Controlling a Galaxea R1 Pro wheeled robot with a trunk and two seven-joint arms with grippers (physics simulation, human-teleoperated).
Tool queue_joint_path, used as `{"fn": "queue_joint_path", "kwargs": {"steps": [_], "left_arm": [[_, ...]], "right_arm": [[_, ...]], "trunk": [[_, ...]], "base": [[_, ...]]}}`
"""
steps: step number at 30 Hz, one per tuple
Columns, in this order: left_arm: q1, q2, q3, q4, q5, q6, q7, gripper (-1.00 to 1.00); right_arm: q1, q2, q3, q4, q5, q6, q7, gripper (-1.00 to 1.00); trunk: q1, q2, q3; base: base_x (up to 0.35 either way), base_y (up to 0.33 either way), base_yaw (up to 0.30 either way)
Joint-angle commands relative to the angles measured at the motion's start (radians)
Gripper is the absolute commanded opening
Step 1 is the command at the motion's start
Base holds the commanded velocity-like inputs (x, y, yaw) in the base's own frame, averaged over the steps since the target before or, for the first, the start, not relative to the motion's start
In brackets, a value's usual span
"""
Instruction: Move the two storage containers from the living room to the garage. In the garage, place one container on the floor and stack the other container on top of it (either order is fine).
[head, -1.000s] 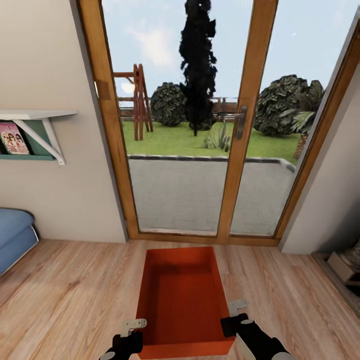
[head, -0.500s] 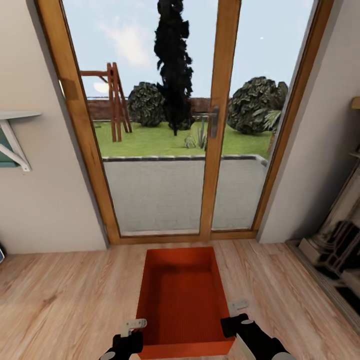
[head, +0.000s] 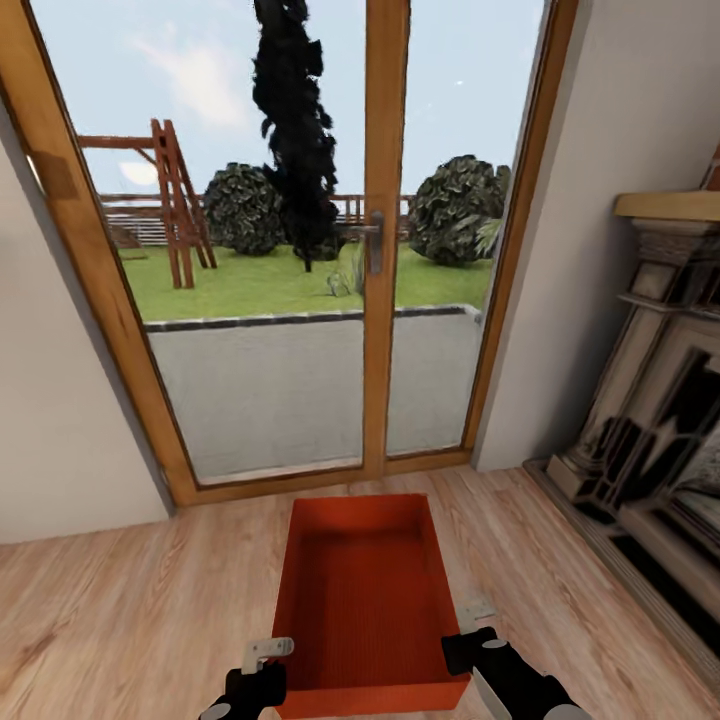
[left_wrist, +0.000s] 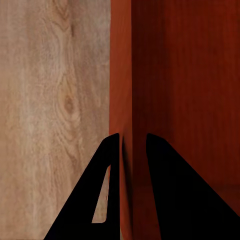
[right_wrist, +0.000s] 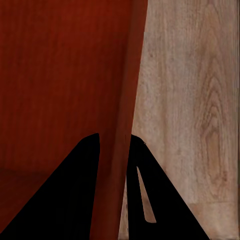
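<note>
One orange-red storage container (head: 360, 600) hangs open-topped and empty between my arms, low over the living room's light wood plank floor (head: 130, 620). My left gripper (head: 264, 668) is shut on its left side wall near the near corner; in the left wrist view the fingers (left_wrist: 107, 165) straddle that wall (left_wrist: 121, 75). On the opposite side, my right gripper (head: 470, 628) is shut on the right wall, which the right wrist view shows as a wall (right_wrist: 132, 75) pinched between the fingers (right_wrist: 87, 165). The garage is out of view.
A wood-framed glass double door (head: 375, 250) stands straight ahead, with a paved patio and garden behind it. A stone fireplace (head: 650, 400) with its hearth juts in along the right. A pale wall (head: 50, 420) closes the left.
The camera has swung to the right: the wall shelf and blue seat left the view and the fireplace came in. The container and both grippers keep their place in the view.
</note>
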Motion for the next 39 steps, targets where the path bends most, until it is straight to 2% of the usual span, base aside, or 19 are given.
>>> {"fn": "queue_joint_path", "kwargs": {"steps": [1, 13, 23, 31, 39], "left_arm": [[-0.001, 0.005, 0.024, 0.004, -0.012, -0.003, 0.007, -1.0], [-0.001, 0.005, 0.025, 0.004, -0.012, -0.003, 0.007, -1.0], [-0.001, 0.005, 0.025, 0.004, -0.012, -0.003, 0.007, -1.0], [-0.001, 0.005, 0.025, 0.004, -0.012, -0.003, 0.007, -1.0], [-0.001, 0.005, 0.025, 0.004, -0.012, -0.003, 0.007, -1.0]], "right_arm": [[-0.001, -0.001, 0.029, -0.004, 0.028, -0.004, -0.01, -1.0], [-0.001, -0.001, 0.029, -0.004, 0.028, -0.004, -0.01, -1.0], [-0.001, -0.001, 0.029, -0.005, 0.028, -0.004, -0.01, -1.0], [-0.001, -0.001, 0.029, -0.006, 0.029, -0.004, -0.01, -1.0], [-0.001, -0.001, 0.029, -0.005, 0.029, -0.004, -0.01, -1.0]], "trunk": [[0.0, -0.001, -0.001], [0.0, -0.001, -0.001], [0.0, -0.001, -0.001], [0.0, -0.001, -0.001], [0.0, -0.001, -0.001]], "base": [[0.0, 0.0, -0.285], [-0.002, 0.002, -0.285], [-0.105, 0.094, -0.278], [-0.013, 0.011, -0.081], [-0.051, 0.097, -0.237]]}}
